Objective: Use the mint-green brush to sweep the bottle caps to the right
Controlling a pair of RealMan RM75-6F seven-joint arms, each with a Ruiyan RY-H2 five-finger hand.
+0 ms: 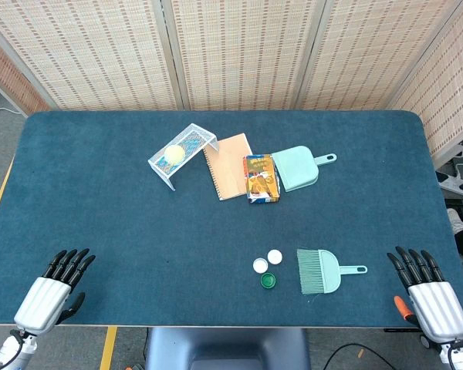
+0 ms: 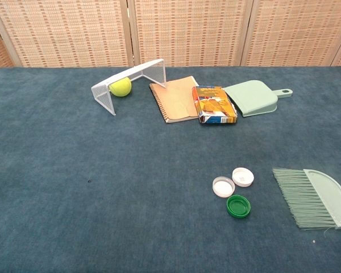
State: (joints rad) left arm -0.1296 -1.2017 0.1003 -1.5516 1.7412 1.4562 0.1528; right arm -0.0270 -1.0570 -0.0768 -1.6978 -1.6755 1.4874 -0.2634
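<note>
Three bottle caps (image 1: pixel 267 267) sit unswept at nine o'clock of the untouched mint-green brush (image 1: pixel 324 270), while left hand (image 1: pixel 52 293) and right hand (image 1: pixel 426 294) rest empty, fingers spread.

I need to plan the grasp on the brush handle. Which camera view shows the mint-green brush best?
The head view: the whole mint-green plastic brush shows, bristles pointing left toward the bottle caps and its handle pointing right. The chest view shows its bristles larger, but the frame edge cuts off the handle.
</note>
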